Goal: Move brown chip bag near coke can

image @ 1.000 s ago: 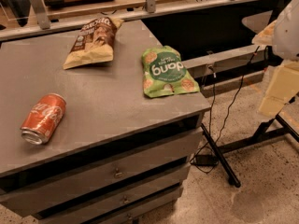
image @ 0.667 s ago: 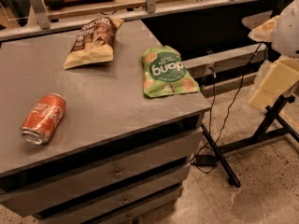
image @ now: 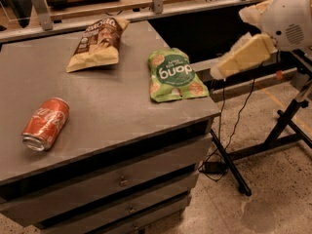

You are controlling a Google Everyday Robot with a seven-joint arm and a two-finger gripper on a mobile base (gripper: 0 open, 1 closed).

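The brown chip bag point(image: 99, 42) lies flat at the far side of the grey table top point(image: 112, 106), its dark printed end pointing away. The coke can point(image: 46, 124) lies on its side near the front left of the table, silver end toward the front edge. The bag and the can are well apart. My gripper point(image: 235, 58) hangs in the air off the table's right edge, to the right of the green bag and above the floor. It holds nothing that I can see.
A green "dang" bag point(image: 174, 75) lies near the table's right edge, between my gripper and the brown bag. Drawers point(image: 122, 179) run below the table top. A black stand point(image: 287, 126) and cables are on the floor at right. A railing point(image: 156, 4) runs behind the table.
My gripper has moved left and tilted toward the table's right edge. The bags and the can have not moved.
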